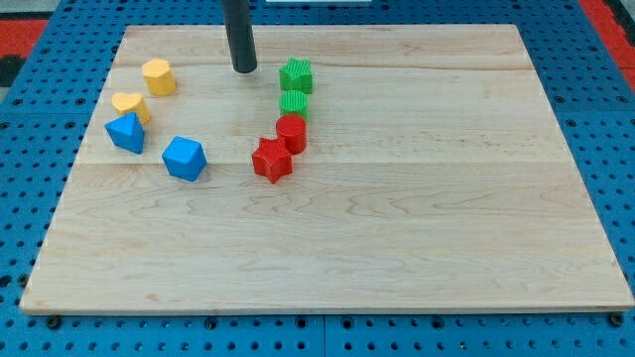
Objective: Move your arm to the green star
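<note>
Two green blocks [295,75], two red [271,160], two blue [185,158], two yellow [159,75]; pale wood-grain counter [446,218], dark grey rod [239,35], blue pegboard [40,109] around.

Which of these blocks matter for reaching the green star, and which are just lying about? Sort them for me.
In the job:
- green star, near the view's top
- my tip, to the view's left of the star, not touching it

Lying about:
- green cylinder
- red cylinder
- red star
- yellow hexagon
- yellow heart
- blue block
- blue triangle
</note>
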Robot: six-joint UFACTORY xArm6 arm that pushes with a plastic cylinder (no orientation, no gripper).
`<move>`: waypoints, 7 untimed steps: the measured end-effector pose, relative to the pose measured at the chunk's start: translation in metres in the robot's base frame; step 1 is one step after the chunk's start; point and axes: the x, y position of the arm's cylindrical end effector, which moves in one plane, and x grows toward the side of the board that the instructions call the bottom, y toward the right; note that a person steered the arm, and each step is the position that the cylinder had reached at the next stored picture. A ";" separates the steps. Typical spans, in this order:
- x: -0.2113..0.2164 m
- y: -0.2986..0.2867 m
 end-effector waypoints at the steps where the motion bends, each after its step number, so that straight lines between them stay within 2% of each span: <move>1: -0.007 0.000; 6: -0.061 0.007; 7: -0.014 0.037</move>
